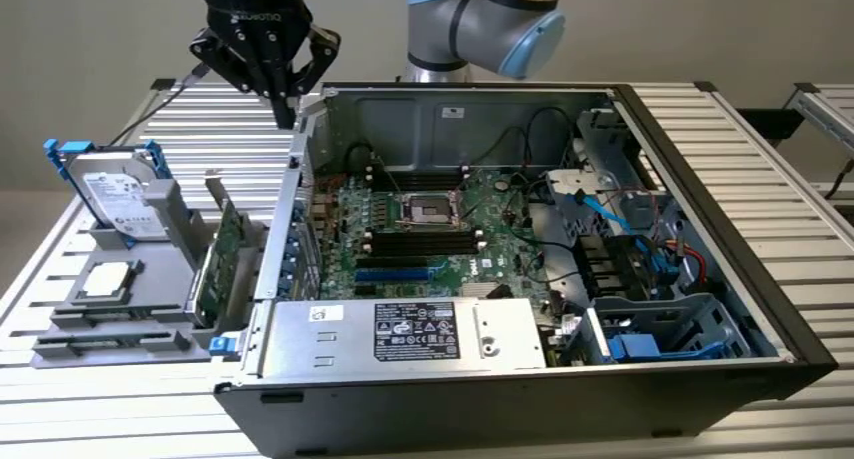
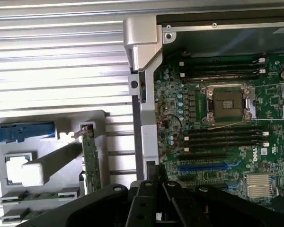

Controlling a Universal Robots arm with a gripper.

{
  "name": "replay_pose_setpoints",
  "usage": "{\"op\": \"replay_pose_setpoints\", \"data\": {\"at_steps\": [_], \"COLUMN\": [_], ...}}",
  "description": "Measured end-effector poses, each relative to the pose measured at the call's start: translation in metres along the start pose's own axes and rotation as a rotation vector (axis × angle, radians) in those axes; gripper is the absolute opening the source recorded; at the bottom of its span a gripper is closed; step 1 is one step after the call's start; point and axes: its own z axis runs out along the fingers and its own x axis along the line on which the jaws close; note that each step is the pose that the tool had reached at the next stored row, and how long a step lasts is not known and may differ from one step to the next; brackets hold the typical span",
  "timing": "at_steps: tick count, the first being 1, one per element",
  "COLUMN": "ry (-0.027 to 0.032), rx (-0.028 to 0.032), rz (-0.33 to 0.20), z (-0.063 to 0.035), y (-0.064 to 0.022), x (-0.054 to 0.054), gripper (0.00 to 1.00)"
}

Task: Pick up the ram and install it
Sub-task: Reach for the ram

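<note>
Over the open computer case (image 1: pixel 534 419), your gripper (image 1: pixel 283 117) hangs above the rear corner of the side wall (image 2: pixel 146 118), jaws clenched on nothing. The ram (image 2: pixel 38 195) lies, as far as can be made out, edge-up in a groove at the front of the grey holder (image 1: pixel 147 314) on the slatted surface (image 1: pixel 747 159). That puts it outside the case and well apart from the jaws.

Trouble could start there: jaws this tight cannot straddle the thin stick and would press on its edge or chips. The upright expansion card (image 2: pixel 91 161) stands in the same holder, between the ram and the case, and a low sweep could clip it.

The side wall bars a straight path to the black memory slots (image 2: pixel 222 137) beside the processor socket (image 2: pixel 228 103), so a carried stick would have to clear its rim. A tilted or reversed stick would likely jam in the slot.

A hard drive (image 1: pixel 114 189) stands at the holder's far end, and cables (image 1: pixel 607 214) crowd the case's other side.
</note>
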Motion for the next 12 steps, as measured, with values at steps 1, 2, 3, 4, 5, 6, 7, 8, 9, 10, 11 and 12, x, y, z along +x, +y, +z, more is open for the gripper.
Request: {"op": "replay_pose_setpoints", "data": {"at_steps": [1, 2, 3, 4, 5, 6, 7, 8, 9, 10, 11, 12], "ry": [0.0001, 0.0002, 0.0003, 0.0006, 0.0009, 0.0019, 0.0032, 0.0043, 0.0053, 0.0062, 0.0071, 0.0079], "rx": [0.0000, 0.0000, 0.0000, 0.0000, -0.0001, 0.0000, 0.0000, 0.0002, 0.0002, 0.0002, 0.0003, 0.0003], "rz": [0.000, 0.000, -0.001, -0.001, -0.002, -0.003, -0.005, -0.007, -0.009, -0.011, -0.012, -0.014], "z": [0.0010, 0.0021, 0.0032, 0.0044, 0.0056, 0.0067, 0.0078, 0.0088, 0.0097, 0.0106, 0.0116, 0.0124], "y": [-0.0007, -0.0013, -0.0021, -0.0028, -0.0036, -0.0045, -0.0054, -0.0062, -0.0071, -0.0079, -0.0086, -0.0094], "x": [0.004, 0.008, 0.012, 0.016, 0.019, 0.021, 0.022, 0.024, 0.025, 0.027, 0.029, 0.031], "gripper": [0.11, 0.11, 0.11, 0.11, 0.11, 0.11, 0.11, 0.11, 0.11, 0.11, 0.11, 0.11]}}
